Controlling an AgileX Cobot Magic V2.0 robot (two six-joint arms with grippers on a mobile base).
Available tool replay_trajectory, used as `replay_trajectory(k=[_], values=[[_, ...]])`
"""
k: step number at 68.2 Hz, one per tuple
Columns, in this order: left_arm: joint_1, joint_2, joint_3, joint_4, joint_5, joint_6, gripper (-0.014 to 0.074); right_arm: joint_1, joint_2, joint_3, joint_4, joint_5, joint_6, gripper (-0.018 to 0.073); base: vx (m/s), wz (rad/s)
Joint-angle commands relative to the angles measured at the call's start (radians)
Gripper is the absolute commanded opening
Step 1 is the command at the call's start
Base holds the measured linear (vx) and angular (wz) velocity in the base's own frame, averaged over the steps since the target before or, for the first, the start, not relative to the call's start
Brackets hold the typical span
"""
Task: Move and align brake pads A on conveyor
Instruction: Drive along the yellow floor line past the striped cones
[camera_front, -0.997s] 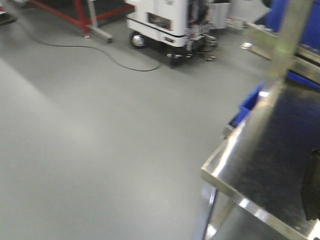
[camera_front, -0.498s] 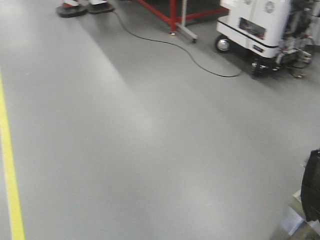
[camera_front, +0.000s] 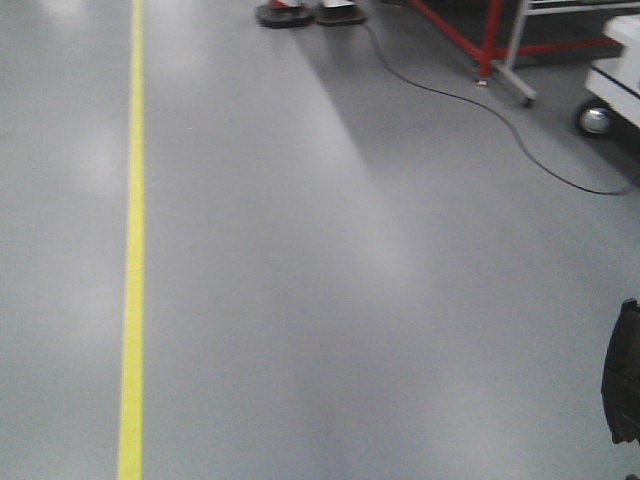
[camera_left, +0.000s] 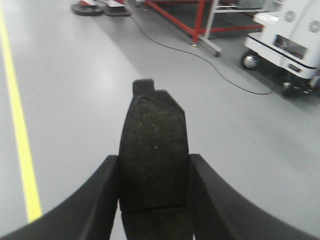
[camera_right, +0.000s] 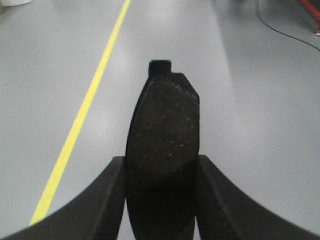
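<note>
My left claw (camera_left: 154, 172) is clamped on one brake pad (camera_left: 153, 132), my right claw (camera_right: 162, 172) on a second brake pad (camera_right: 164, 117). Both hang over bare floor (camera_front: 320, 300), conveyor unseen; any jolt could drop them.

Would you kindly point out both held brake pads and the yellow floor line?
Left brake pad (camera_left: 154, 150): left wrist view, centre of its face.
Right brake pad (camera_right: 164, 130): right wrist view, centre of its face.
Yellow floor line (camera_front: 133, 250): front view, halfway along the stripe.
</note>
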Motion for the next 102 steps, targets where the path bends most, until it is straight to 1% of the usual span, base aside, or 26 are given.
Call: replay_trajectory(k=[1, 24, 43, 71, 102], values=[[-0.001, 0.011, -0.027, 0.011, -0.095, -0.001, -0.0006, -0.001, 0.005, -0.031, -0.01, -0.091, -0.003, 0.0014, 0.16, 0.61], [-0.001, 0.011, -0.027, 0.011, -0.095, -0.001, -0.0006, -0.001, 0.005, -0.031, -0.01, -0.091, -0.003, 0.0014, 0.16, 0.57], [-0.001, 0.011, -0.027, 0.011, -0.094, -0.001, -0.0006, -0.001, 0.005, -0.031, -0.01, -0.09, -0.003, 0.0014, 0.17, 0.32], [-0.001, 0.011, -0.027, 0.011, -0.093, -0.001, -0.0006, -0.001, 0.005, -0.031, -0.01, -0.087, -0.003, 0.0014, 0.28, 0.04], [-0.001, 0.011, -0.027, 0.011, -0.093, -0.001, -0.0006, -0.001, 0.005, -0.031, -0.01, -0.086, -0.003, 0.0014, 0.44, -0.07]])
